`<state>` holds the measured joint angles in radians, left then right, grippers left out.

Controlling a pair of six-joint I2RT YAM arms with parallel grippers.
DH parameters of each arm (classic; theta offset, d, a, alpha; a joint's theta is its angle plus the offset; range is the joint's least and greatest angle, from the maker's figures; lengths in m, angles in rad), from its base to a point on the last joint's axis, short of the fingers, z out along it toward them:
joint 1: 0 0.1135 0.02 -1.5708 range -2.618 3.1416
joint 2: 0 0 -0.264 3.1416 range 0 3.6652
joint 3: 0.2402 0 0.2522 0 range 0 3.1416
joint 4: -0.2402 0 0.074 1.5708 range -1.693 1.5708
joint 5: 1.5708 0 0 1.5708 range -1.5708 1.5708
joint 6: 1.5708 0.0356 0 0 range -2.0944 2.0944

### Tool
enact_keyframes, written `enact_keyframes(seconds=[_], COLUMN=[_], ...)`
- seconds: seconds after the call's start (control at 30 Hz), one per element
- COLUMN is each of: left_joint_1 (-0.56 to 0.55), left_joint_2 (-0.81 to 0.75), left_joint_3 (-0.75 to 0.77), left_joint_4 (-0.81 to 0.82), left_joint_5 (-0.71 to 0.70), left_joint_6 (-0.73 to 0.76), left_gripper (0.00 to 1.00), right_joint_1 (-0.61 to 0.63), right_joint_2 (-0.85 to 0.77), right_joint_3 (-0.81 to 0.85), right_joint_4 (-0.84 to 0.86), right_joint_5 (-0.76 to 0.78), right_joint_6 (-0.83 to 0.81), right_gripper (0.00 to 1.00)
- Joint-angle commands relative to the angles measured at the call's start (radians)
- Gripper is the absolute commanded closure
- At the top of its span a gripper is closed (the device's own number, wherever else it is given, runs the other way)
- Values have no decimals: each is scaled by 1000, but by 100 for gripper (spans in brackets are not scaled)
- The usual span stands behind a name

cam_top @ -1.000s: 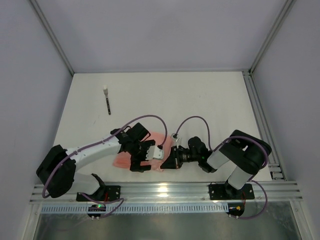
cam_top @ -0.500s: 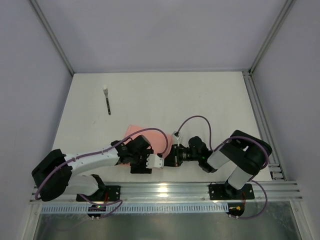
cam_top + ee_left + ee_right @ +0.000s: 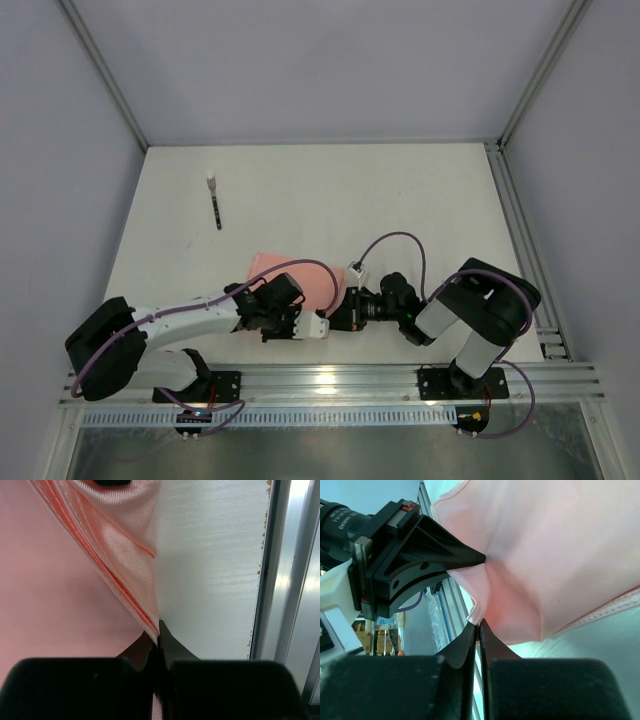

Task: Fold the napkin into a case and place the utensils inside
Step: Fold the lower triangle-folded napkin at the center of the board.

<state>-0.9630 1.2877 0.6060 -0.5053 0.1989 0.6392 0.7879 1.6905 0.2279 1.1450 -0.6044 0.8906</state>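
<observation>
The salmon-pink napkin (image 3: 312, 285) lies near the table's front edge, partly under both grippers. My left gripper (image 3: 300, 322) is shut on a folded, layered edge of the napkin (image 3: 75, 580), with the cloth pinched between the tips of that gripper (image 3: 158, 630). My right gripper (image 3: 338, 308) is shut on the napkin's hemmed border, the hem caught between the tips of this gripper (image 3: 479, 624). In the right wrist view the left gripper (image 3: 481, 558) pokes into the pink sheet (image 3: 560, 555) from the left. One black utensil (image 3: 216, 208) with a white tip lies at the far left. No folded case shows.
An aluminium rail (image 3: 330, 380) runs along the near edge, just in front of both grippers, and shows in the left wrist view as a rail (image 3: 285, 580) to the right. Purple cables (image 3: 395, 237) loop over the arms. Frame posts stand at the back corners.
My left gripper has gone from open to shut on the napkin's edge and has shifted slightly nearer. The napkin has bunched up and now reaches farther back. The right gripper stayed shut.
</observation>
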Motion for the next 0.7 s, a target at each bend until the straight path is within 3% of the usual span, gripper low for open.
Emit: enact_keyframes(seconds=[0.0, 0.1, 0.17, 0.27, 0.43, 0.5, 0.53, 0.67], left_joint_1=[-6, -6, -6, -6, -6, -6, -6, -6], left_joint_2=[-16, -13, -8, 2, 1, 4, 10, 31], left_joint_3=[15, 38, 52, 66, 92, 98, 106, 132], left_joint_4=[-45, -82, -101, -127, -154, -165, -170, -194], left_joint_5=[28, 45, 56, 69, 76, 85, 85, 86], left_joint_6=[8, 22, 36, 42, 54, 60, 66, 76], left_gripper=[100, 100, 100, 100, 100, 100, 100, 100], right_joint_1=[-6, -4, -6, -19, -78, -87, -90, -88], right_joint_2=[-32, -97, -173, -297, -449, -450, -430, -179], right_joint_3=[-2, 10, 21, 95, 206, 281, 307, 477], right_joint_4=[-14, -150, -235, -497, -887, -965, -967, -906], right_joint_5=[11, -9, -9, 2, 78, 156, 169, 117], right_joint_6=[-53, -105, -139, -235, -405, -452, -464, -483], right_gripper=[90, 70, 62, 48, 45, 47, 64, 93])
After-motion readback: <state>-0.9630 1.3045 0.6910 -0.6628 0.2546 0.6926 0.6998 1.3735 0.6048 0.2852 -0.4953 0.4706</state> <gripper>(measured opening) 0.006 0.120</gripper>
